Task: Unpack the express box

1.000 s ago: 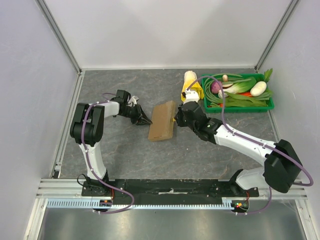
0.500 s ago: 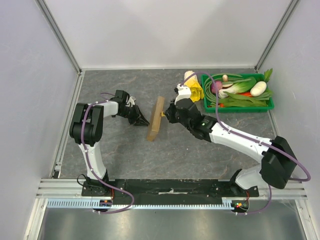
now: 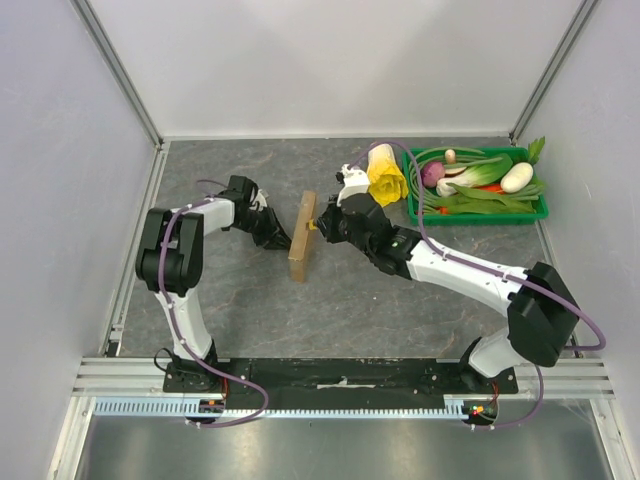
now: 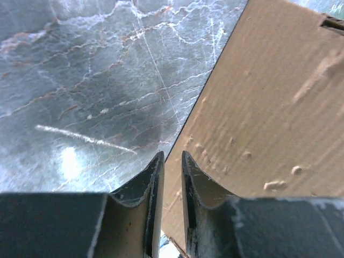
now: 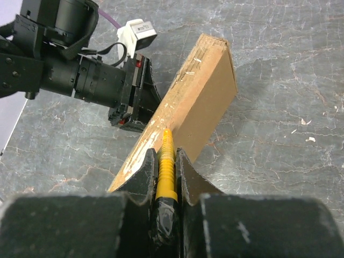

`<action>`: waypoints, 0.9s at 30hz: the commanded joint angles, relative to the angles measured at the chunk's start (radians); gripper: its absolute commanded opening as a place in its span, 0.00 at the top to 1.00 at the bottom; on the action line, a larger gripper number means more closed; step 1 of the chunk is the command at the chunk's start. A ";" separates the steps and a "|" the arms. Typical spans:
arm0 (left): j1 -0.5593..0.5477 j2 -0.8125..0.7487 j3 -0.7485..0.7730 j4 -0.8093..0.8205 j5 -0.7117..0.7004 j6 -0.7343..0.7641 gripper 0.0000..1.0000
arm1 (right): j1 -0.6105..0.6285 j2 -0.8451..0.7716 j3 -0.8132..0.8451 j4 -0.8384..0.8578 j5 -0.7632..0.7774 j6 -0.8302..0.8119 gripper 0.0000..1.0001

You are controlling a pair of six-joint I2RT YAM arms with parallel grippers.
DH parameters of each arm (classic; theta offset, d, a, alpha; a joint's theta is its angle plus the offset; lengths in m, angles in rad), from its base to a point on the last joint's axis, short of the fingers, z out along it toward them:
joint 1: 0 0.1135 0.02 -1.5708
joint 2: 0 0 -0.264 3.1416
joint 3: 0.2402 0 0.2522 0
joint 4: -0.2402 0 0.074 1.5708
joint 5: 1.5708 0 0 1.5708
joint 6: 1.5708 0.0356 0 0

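Express box: the brown cardboard express box point(image 3: 302, 236) stands on one long edge near the middle of the grey marbled table point(image 3: 400, 300), tipped up so that only its narrow top edge faces the overhead camera.
Position: the box sits between the two arms, with a gripper on each side of it.
Right gripper: the right gripper point(image 3: 325, 225) is clamped around a ribbed yellow tool point(image 5: 166, 161). The tool's tip meets the upper edge of the box point(image 5: 199, 102).
Left gripper: the left gripper point(image 3: 283, 238) is up against the opposite broad face of the box. Its fingers point(image 4: 153, 177) are drawn nearly together, with only a thin slit and nothing seen between them.
Left wrist view: plain cardboard point(image 4: 269, 107) fills the right half, and its edge runs down to the fingertips.
Background: a green tray point(image 3: 478, 217) of vegetables point(image 3: 480, 180) sits at the far right of the table, with a crumpled yellow bundle point(image 3: 385, 175) just beside it.
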 commanded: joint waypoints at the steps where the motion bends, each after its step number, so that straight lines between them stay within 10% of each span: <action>1: 0.007 -0.093 0.061 -0.060 -0.068 0.075 0.74 | 0.006 0.017 0.041 -0.058 -0.009 -0.055 1.00; 27: 0.002 -0.187 -0.106 -0.042 -0.019 0.050 0.71 | -0.117 0.093 0.030 -0.006 0.067 -0.021 1.00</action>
